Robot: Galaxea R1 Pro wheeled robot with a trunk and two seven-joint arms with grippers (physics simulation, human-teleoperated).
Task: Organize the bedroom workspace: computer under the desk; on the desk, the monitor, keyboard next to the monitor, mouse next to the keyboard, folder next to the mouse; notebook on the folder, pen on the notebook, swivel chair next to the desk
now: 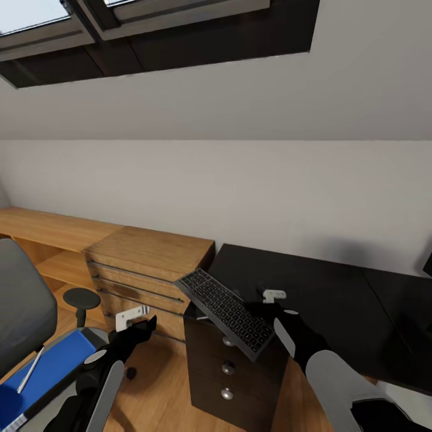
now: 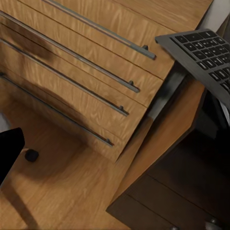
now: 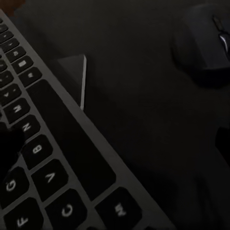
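Two arms reach forward in the head view, toward a long glossy black surface (image 1: 336, 300) that runs from 6 o'clock out to 3 o'clock; its drawer unit, with round silver knobs, stands at 6 o'clock. Left of it, at 8 o'clock, sits a low light-wood cabinet (image 1: 150, 270) with thin metal rails across its drawer fronts. At 9 o'clock is the chair (image 1: 21, 300), its grey padded back toward the camera and a round black armrest beside it. On its seat, at 7 o'clock, lies the folder (image 1: 57, 366), flat and bright blue, with the pen (image 1: 30, 369), a thin pale stick, lying across it.

The keyboard (image 1: 228, 312) is slim and silver-grey with dark keys; it hangs tilted in the air over the left corner of the surface, above the drawer unit, one long edge raised. The right end effector (image 1: 267, 309) is wide open at the middle of the keyboard's right long edge. In the right wrist view a small dark rounded mouse (image 3: 206, 43) rests on the black top beyond the keys. The left end effector (image 1: 141, 321) hovers before the cabinet, holding nothing; whether its fingers are spread I cannot tell.
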